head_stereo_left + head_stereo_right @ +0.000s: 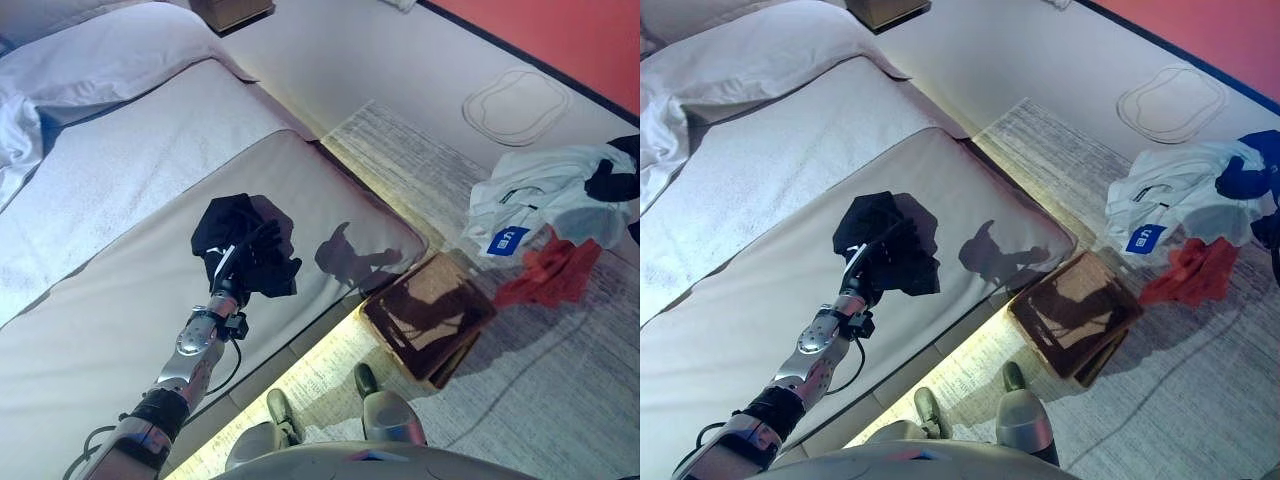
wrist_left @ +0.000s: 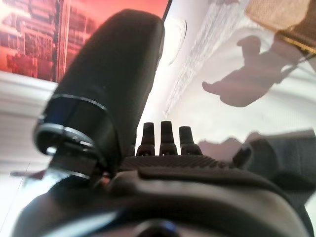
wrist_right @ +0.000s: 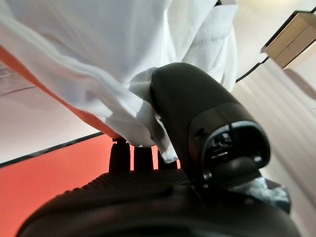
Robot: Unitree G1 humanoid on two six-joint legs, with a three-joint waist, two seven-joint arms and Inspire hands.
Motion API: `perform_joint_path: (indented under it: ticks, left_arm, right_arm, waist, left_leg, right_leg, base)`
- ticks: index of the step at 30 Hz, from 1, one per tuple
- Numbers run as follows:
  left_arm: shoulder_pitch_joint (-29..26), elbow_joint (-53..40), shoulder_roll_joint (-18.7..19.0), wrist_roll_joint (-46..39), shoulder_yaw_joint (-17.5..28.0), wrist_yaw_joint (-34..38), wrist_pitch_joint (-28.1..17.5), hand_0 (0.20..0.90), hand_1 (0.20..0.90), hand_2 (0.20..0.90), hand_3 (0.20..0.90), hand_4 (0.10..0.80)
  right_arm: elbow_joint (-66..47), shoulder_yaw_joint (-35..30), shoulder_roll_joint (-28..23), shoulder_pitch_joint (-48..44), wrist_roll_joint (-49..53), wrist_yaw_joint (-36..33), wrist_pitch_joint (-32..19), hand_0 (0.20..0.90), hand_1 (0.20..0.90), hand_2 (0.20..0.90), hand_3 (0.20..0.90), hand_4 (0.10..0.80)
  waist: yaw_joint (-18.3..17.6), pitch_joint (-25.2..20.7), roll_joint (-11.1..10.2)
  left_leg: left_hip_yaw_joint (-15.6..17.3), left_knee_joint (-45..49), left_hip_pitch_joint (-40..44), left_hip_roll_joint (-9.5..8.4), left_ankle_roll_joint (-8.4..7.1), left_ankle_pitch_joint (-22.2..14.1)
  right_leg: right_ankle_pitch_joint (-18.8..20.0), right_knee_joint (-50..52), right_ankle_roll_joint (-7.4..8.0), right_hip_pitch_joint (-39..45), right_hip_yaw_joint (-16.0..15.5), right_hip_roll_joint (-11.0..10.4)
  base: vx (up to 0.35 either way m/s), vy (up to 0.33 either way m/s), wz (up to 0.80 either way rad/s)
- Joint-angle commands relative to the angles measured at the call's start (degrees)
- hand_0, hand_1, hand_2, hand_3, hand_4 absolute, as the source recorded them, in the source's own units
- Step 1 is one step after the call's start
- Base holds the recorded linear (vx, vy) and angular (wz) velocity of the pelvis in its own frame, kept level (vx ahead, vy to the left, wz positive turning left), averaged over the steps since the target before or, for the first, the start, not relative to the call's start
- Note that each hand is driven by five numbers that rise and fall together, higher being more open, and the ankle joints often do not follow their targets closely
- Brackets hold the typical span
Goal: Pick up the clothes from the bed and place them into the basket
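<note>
Fingers (image 3: 121,153) of right hand (image 3: 148,197) buried in white garment (image 3: 123,64), grip unclear

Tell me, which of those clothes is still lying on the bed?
None; the black garment is at the left hand, above the mattress. The white garment and red garment hang over the rug, white cloth pinched in the right hand.
</note>
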Motion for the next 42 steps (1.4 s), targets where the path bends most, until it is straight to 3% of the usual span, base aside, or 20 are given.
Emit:
perform_joint_path:
  ticks: [1, 11, 23, 31, 42]
  left_arm:
    - [-1.1, 1.9, -0.8, 2.1, 0.7, -1.9, -6.0, 0.9, 0.9, 0.9, 0.9, 0.8]
    - [-1.9, 3.7, -2.0, 2.6, 0.3, -2.4, -6.0, 0.9, 0.9, 0.9, 0.9, 0.8]
    - [-2.2, 5.5, -2.2, 3.7, 1.8, -3.0, -5.7, 0.9, 0.9, 0.9, 0.9, 0.8]
    - [-1.8, 7.3, -2.0, 3.5, 3.0, -4.7, -6.8, 0.9, 0.9, 0.9, 0.9, 0.8]
    - [-2.8, 9.3, -3.1, 4.5, 4.2, -4.9, -7.0, 0.9, 0.9, 0.9, 0.9, 0.8]
  right_arm:
    - [-2.4, -2.8, -4.4, -1.6, 1.8, -2.6, -6.2, 0.3, 0.3, 0.3, 0.2, 0.1]
    - [-2.4, -1.3, -2.3, -1.8, 0.8, -0.9, -6.5, 0.3, 0.3, 0.3, 0.2, 0.1]
    - [-10.6, -0.9, -0.5, -2.8, 1.6, -1.6, -6.3, 0.3, 0.3, 0.3, 0.2, 0.1]
    - [-18.3, -1.6, -1.9, -8.7, 9.0, -0.9, -2.7, 0.3, 0.3, 0.3, 0.2, 0.1]
    - [-18.4, 2.4, 2.2, -8.7, 5.9, 4.9, 2.6, 0.3, 0.3, 0.3, 0.2, 0.1]
  waist:
    - [0.9, -11.4, -2.3]
    - [0.5, -11.3, -2.3]
    - [1.5, -11.2, -2.7]
    - [2.4, -11.5, -3.3]
    - [3.1, -11.4, -4.6]
  left_leg:
    - [-2.0, 6.2, 0.0, 0.81, 0.6, -11.3]
    - [-1.3, 6.8, 0.3, 0.83, 0.59, -11.9]
    - [-2.7, 5.3, 0.0, 0.55, 0.52, -10.9]
    - [-4.2, 5.1, -0.1, 0.3, 0.42, -10.9]
    - [-4.6, 5.3, 0.2, 0.59, 0.58, -10.9]
  right_leg:
    - [-0.4, 3.6, 0.15, -4.9, 0.0, 2.0]
    - [0.0, 3.4, 0.16, -5.3, 0.1, 2.0]
    - [0.1, 3.3, 0.18, -5.5, -0.7, 2.0]
    - [-0.2, 3.2, 0.24, -4.8, -1.6, 1.9]
    - [-0.1, 2.9, 0.21, -4.3, -2.2, 1.8]
  base:
    - [0.007, 0.0, -0.09]
    - [-0.002, -0.002, -0.06]
    - [-0.019, -0.006, 0.02]
    - [-0.009, 0.007, 0.08]
    - [0.0, 0.0, 0.0]
